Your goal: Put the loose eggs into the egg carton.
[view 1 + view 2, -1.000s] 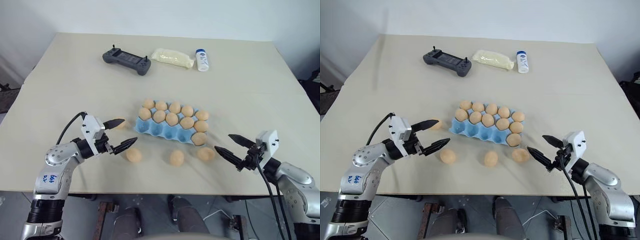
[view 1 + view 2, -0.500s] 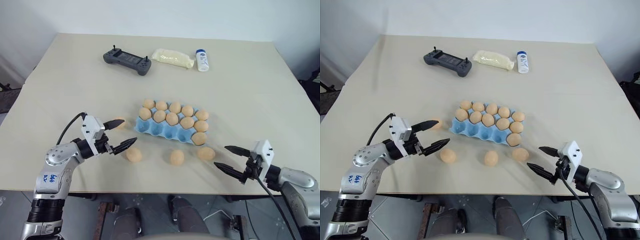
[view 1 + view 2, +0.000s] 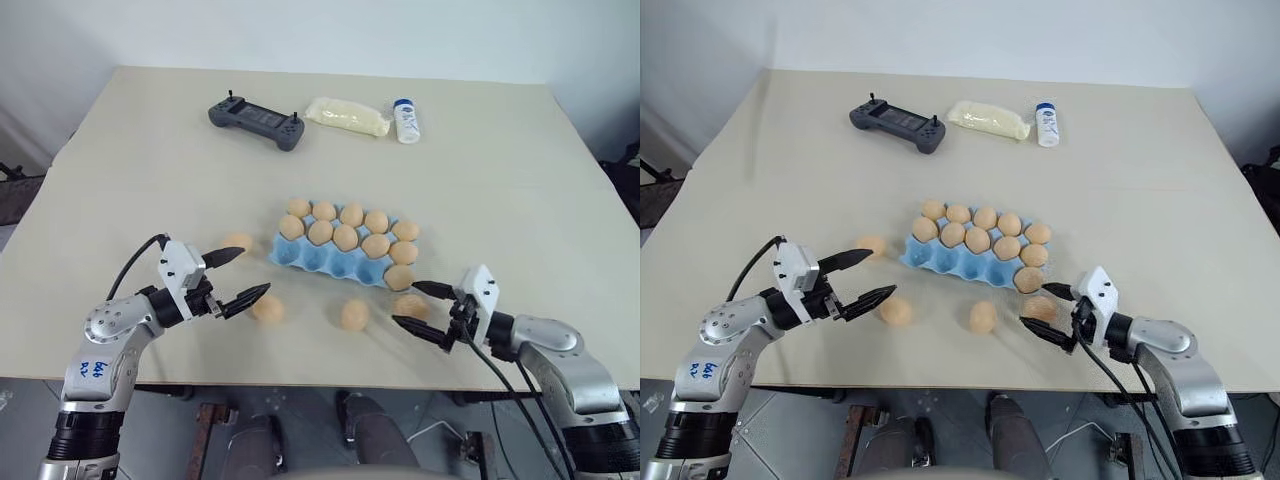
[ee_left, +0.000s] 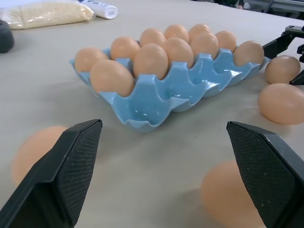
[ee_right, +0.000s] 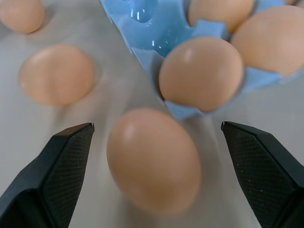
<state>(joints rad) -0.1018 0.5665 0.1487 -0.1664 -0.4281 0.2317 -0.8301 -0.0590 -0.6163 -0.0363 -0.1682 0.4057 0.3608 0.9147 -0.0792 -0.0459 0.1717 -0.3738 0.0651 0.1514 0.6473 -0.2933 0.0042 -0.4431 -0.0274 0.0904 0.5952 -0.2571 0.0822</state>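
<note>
Light blue egg carton mid-table, eleven eggs seated, four near cups empty, four loose eggs on table around its near side, left gripper and right gripper both spread, empty

right gripper swung in toward the egg carton — jaws wide, now straddling the loose egg just beside its near right corner
</note>
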